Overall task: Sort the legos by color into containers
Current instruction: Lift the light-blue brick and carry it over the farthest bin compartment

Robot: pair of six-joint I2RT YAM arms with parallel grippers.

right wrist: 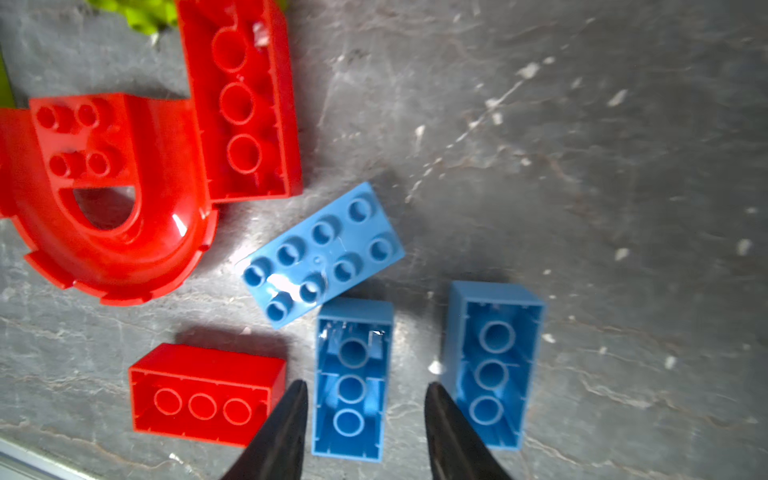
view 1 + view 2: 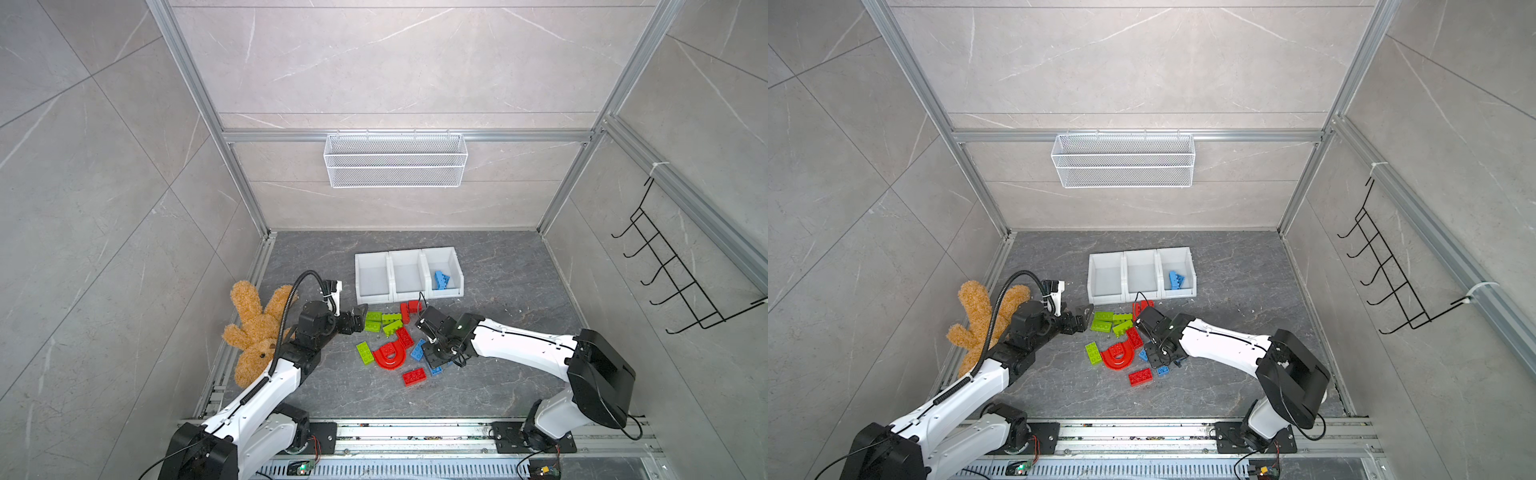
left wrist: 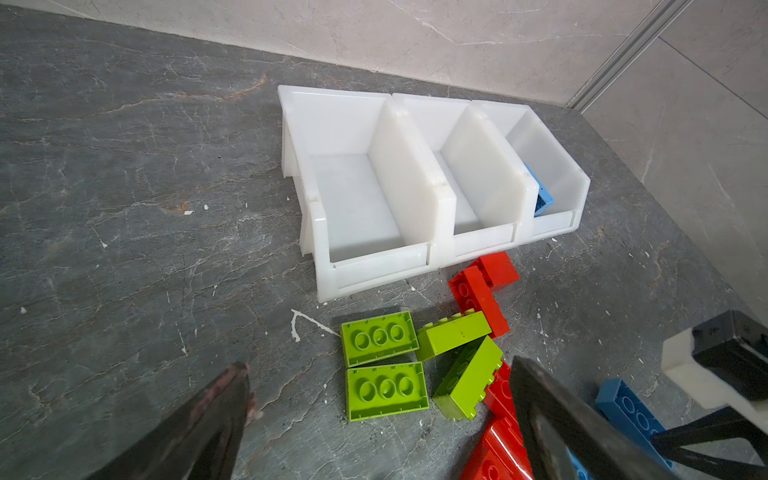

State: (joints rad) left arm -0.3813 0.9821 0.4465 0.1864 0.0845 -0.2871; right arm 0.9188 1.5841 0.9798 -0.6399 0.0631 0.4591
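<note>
- Blue plastic is seen between the spread fingertips of the right gripper (image 1: 365, 386): an upturned blue brick (image 1: 351, 353), hollow side up with three round tubes, is straddled but not pinched.
- Two further blue bricks are seen just beside it, one studs-up (image 1: 322, 253), one hollow side up (image 1: 492, 365).
- Glossy legos (image 2: 413, 376) are scattered just near of the white containers (image 2: 409, 254): lime green bricks (image 3: 378, 337) to the left, a red arch (image 2: 388, 357) in the middle.
- One blue piece (image 2: 441, 279) is held in the rightmost container.
- The left gripper (image 3: 379, 363) is held over the green bricks, fingers spread wide, nothing pinched.
</note>
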